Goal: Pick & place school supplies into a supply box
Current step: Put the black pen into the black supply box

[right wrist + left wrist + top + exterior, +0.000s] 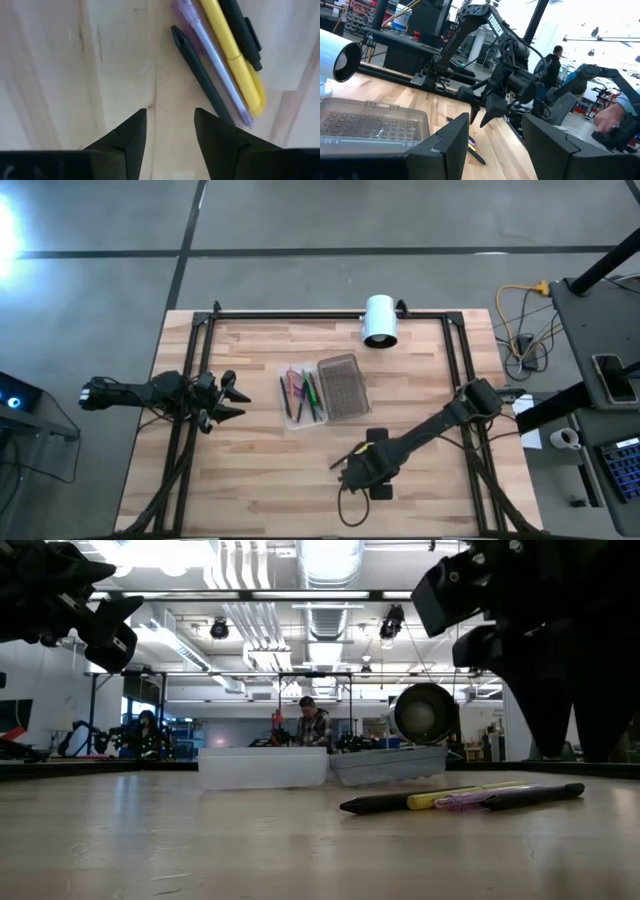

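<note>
Pens [220, 65] lie side by side on my wooden desk [250, 470], long axes parallel, near its front edge; more pens [303, 395] rest in the open supply box [322, 390] mid-desk. My right gripper [170, 127] hovers over the loose ones, jaws apart and empty. My left gripper [232, 395] waits, jaws apart, beside the box.

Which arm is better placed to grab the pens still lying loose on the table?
The right. Its gripper hangs open directly over the loose pens, while the left gripper waits by the table's left edge.
</note>
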Controlling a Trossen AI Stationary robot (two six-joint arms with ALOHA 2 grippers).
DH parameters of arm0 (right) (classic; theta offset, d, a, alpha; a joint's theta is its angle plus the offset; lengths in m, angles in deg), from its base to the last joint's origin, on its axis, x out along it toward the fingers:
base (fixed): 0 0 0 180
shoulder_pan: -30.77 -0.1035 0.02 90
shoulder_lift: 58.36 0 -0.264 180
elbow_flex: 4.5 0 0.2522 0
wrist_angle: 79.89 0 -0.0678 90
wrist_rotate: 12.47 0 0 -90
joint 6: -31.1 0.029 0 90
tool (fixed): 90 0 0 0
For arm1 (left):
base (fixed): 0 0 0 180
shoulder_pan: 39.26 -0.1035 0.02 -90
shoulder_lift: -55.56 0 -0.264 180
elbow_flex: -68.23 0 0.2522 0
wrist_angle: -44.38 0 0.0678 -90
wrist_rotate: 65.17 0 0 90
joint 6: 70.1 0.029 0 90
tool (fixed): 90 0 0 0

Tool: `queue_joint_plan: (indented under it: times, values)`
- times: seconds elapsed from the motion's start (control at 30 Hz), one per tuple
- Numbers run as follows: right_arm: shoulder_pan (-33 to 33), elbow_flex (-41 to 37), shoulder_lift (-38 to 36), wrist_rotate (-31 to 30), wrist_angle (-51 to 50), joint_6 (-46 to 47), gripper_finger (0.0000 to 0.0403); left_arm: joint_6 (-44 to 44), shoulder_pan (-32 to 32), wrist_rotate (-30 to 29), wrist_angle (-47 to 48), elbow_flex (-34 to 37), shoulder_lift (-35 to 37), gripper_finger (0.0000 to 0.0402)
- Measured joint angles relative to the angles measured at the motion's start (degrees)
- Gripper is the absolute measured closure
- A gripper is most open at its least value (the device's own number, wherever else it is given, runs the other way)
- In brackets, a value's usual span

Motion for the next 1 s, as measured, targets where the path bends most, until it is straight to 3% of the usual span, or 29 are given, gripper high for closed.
queue_joint_plan:
  times: [1.0]
  values:
    - [3.41,-6.17,-0.09,-2.85,5.20,-8.47,0.0252,0.00,0.01,-0.01,0.00,0.00,-0.01,0.0233]
